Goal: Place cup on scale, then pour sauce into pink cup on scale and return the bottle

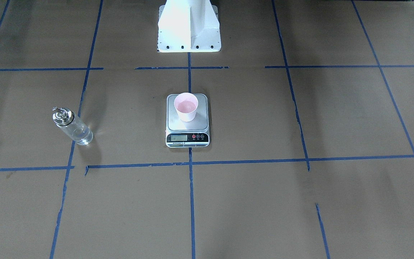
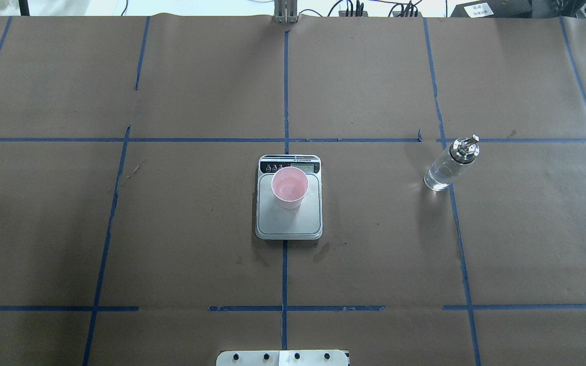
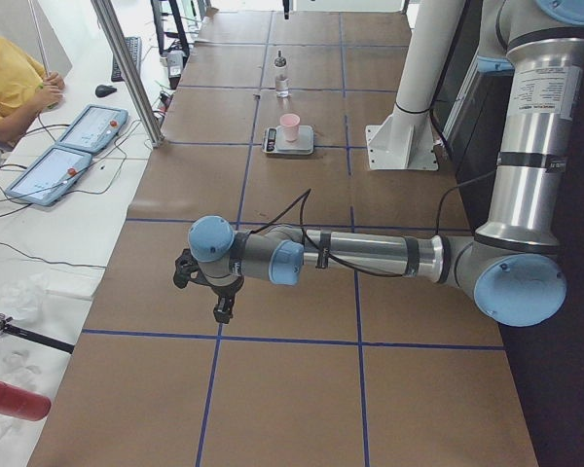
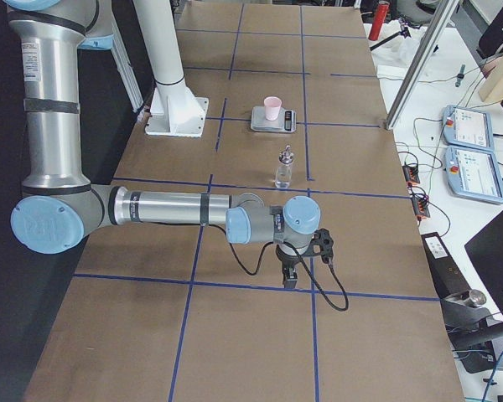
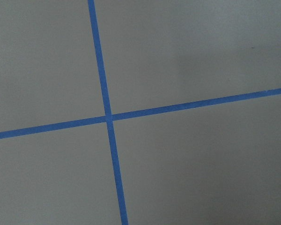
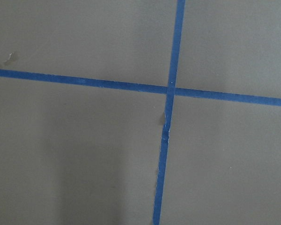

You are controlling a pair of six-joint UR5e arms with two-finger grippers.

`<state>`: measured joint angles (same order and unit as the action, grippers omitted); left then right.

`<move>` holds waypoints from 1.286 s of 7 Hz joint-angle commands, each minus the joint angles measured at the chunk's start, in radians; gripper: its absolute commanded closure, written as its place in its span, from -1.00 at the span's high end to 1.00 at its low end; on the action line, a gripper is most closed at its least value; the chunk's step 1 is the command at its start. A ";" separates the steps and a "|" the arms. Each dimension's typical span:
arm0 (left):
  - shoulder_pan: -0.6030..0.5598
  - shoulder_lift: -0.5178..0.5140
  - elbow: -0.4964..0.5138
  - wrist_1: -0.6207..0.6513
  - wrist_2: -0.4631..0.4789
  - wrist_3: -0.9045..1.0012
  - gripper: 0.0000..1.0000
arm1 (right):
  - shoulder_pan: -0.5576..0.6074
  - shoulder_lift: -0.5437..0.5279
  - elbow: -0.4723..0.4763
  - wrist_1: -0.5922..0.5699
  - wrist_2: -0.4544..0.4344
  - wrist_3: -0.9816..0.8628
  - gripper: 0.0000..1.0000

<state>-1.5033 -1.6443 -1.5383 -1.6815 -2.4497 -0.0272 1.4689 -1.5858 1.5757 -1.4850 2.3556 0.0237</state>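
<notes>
The left gripper (image 3: 220, 311) hangs fingers down over the brown paper covering the table (image 2: 196, 244), near the table's left end. It shows only in the left side view, and it is open. The right gripper (image 4: 290, 281) hangs the same way near the opposite end. It appears only in the right side view, and it is open too. Each wrist camera shows only paper and a crossing of blue tape lines (image 5: 107, 117).

The scale (image 2: 288, 221) sits well apart from both grippers, about midway between them. The pink cup (image 2: 289, 187) stands upright on its steel plate, toward the display side. The glass bottle (image 2: 445, 168) stands upright on the paper between the right gripper and the scale, apart from both, and nothing touches it. Clear sauce (image 2: 436, 179) shows faintly in its lower part.
</notes>
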 commanded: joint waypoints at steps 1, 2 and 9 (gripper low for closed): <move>0.002 0.000 -0.002 0.000 0.003 0.003 1.00 | -0.010 0.001 0.016 0.002 0.002 0.001 1.00; 0.002 0.000 -0.008 0.000 0.003 0.003 1.00 | -0.009 0.001 0.011 -0.003 0.010 -0.001 1.00; 0.005 -0.041 0.022 -0.020 0.035 0.003 1.00 | -0.009 0.009 0.015 0.000 0.028 -0.002 1.00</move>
<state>-1.4990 -1.6826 -1.5413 -1.6871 -2.4117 -0.0266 1.4602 -1.5776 1.5888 -1.4848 2.3831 0.0215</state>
